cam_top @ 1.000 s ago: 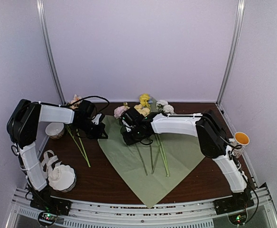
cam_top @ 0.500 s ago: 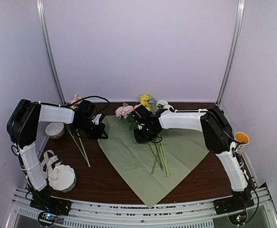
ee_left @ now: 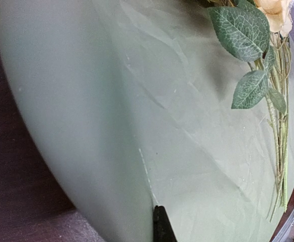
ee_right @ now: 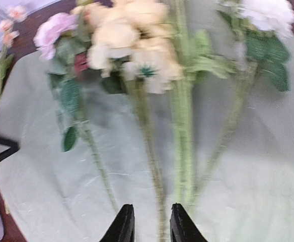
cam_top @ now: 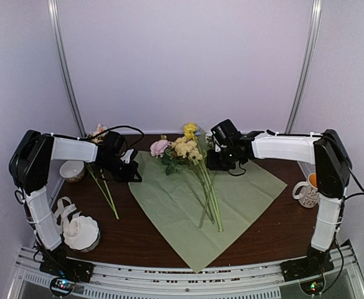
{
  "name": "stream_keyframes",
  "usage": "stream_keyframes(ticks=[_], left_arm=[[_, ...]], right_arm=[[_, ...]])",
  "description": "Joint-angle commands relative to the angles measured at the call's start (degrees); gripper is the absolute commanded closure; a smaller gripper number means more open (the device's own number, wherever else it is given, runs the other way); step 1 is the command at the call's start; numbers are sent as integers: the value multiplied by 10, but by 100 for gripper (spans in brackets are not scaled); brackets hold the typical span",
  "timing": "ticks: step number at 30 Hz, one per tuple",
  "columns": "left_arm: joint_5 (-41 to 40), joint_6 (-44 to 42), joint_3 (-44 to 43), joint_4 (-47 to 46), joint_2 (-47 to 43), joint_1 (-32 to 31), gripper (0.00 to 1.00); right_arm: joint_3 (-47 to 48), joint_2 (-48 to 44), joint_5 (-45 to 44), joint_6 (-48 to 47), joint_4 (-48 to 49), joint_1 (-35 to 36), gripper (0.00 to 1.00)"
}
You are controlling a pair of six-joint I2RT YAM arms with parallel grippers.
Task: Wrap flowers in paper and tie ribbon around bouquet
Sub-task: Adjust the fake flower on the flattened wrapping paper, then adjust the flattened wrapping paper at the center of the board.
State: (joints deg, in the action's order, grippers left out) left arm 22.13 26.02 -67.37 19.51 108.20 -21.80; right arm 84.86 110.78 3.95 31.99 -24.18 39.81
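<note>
The flowers lie bunched on the sage green paper, blossoms toward the back and stems running to the front. My right gripper hovers just right of the stems. In the right wrist view its jaws stand slightly apart, with a blurred stem showing in the gap, not pinched. My left gripper is shut on the paper's left corner, holding a fold of the sheet off the table. The ribbon lies looped at the front left. The bouquet is in view.
Two loose stems with a peach blossom lie left of the paper. A small white bowl and a scalloped white bowl stand at the left. A mug stands by the right arm.
My right gripper has swung from over the middle of the paper to the right and back. The spread stems have drawn together into one bunch. The left gripper has not moved.
</note>
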Motion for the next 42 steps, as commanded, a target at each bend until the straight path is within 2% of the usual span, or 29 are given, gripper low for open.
stream_keyframes(ticks=[1,6,15,20,27,32,38,42], left_arm=[[6,-9,3,-6,-6,2,100],[6,-8,3,-6,-6,2,100],[8,-9,4,-6,-6,2,100],[7,-9,3,-5,-6,2,100],[7,-9,4,-5,-6,2,100],[6,-9,3,-6,-5,1,100],[7,-9,3,-6,-3,2,100],[-8,1,8,-12,-17,2,70]], right_arm=[[-57,2,-60,16,-32,-8,74],[-69,26,-81,9,-68,-3,74],[-13,88,-48,1,-91,30,75],[-7,90,-34,5,-83,31,75],[-9,61,-63,-13,-97,31,75],[-44,3,-36,-43,-77,34,75],[-104,-77,-15,-113,-83,83,72],[-123,-112,-10,-127,-117,118,70]])
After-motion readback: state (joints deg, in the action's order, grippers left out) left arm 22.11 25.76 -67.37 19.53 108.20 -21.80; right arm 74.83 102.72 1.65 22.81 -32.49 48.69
